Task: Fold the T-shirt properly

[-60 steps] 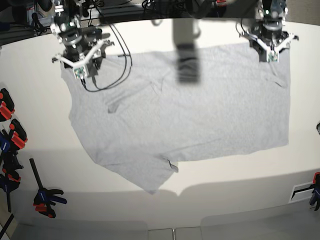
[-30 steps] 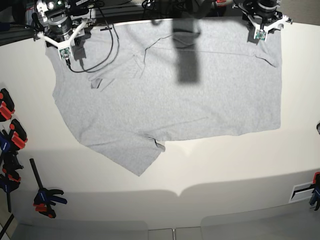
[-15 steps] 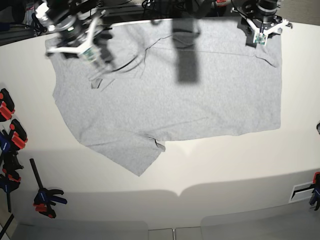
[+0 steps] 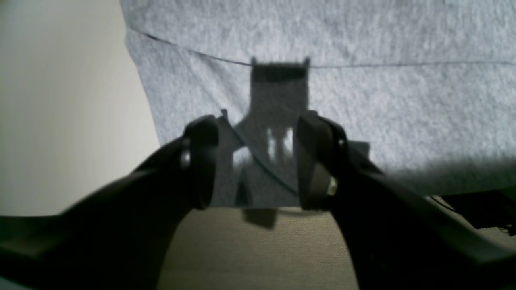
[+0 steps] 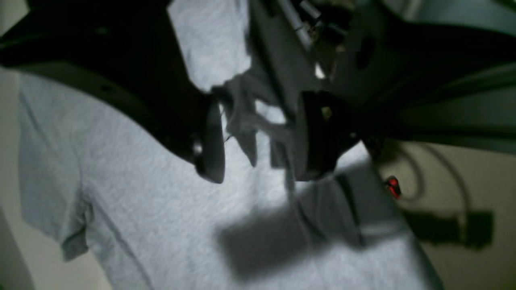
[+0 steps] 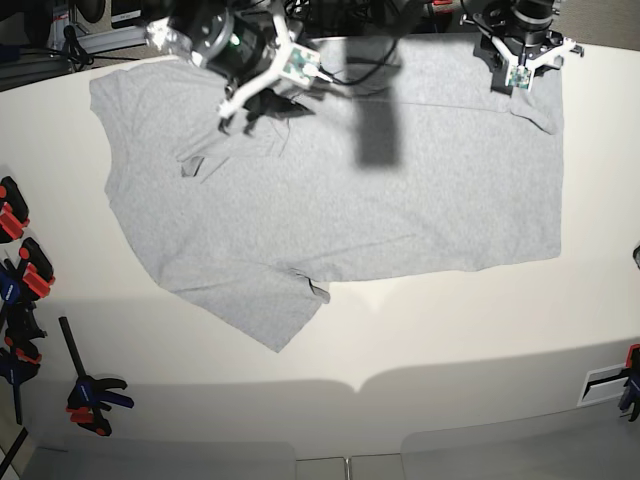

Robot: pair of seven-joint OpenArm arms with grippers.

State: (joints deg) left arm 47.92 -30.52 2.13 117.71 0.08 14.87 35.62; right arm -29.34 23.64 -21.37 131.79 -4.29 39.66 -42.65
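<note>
The light grey T-shirt (image 6: 340,200) lies on the white table (image 6: 450,330) with its back side folded in, plain side up, with one sleeve (image 6: 270,315) pointing to the front. My right gripper (image 6: 262,100) hovers over the folded-in sleeve at the back left. In the right wrist view it (image 5: 258,137) is open, with wrinkled cloth (image 5: 246,117) showing blurred between the jaws. My left gripper (image 6: 519,80) is at the shirt's back right corner. In the left wrist view it (image 4: 256,161) is open and empty just above the shirt's edge (image 4: 322,100).
Several orange and black clamps (image 6: 20,260) lie along the table's left edge, and another clamp (image 6: 95,392) lies at the front left. A dark blurred bar (image 6: 375,110) crosses the top middle. Cables (image 6: 340,70) run behind the shirt. A white label (image 6: 605,383) sits at the front right.
Both arms dragged the shirt toward the back. Then the right gripper let go of the shirt's back left corner and swung right over the folded-in sleeve. The left arm has stayed in place.
</note>
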